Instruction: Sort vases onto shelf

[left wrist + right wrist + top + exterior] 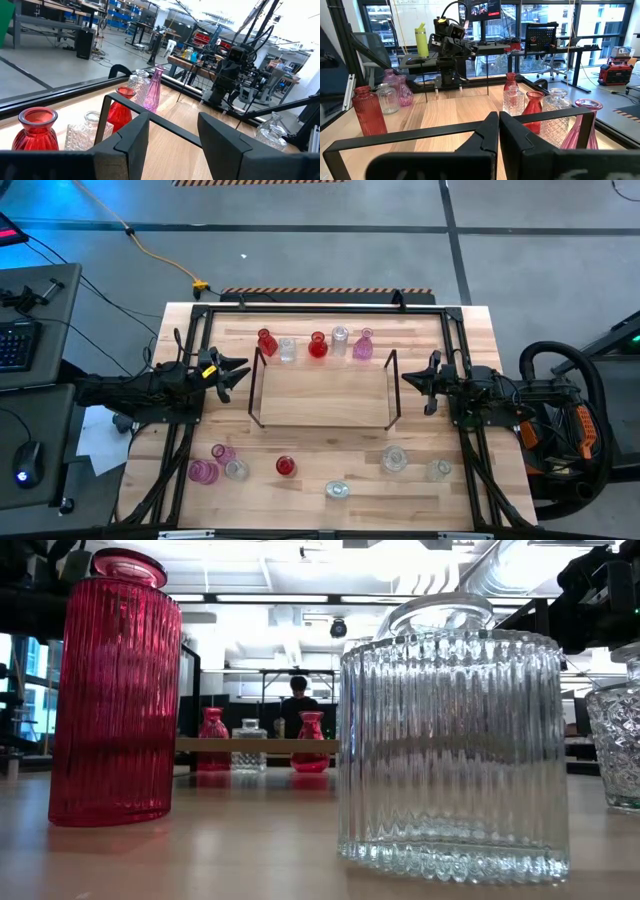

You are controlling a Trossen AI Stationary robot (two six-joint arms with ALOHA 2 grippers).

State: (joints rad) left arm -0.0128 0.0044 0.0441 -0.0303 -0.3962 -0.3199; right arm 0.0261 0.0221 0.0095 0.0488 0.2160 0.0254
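Beside shelf (322,395) ends: left tool (236,372) open, empty; right tool (412,377) shut, empty; vases (318,346) partly overlapping.

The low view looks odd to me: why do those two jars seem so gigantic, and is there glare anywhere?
Low view: the red ribbed vase and clear ribbed vase stand close to the lens, so they loom; bright ceiling lights wash out the top. High view: even light, soft shadows.

We see a wooden desk (320,450) edged by a black metal frame (320,306). A keyboard (17,345) and mouse (27,461) sit off to one side, a yellow cable (150,252) crosses the floor, and a person (297,705) sits far behind.
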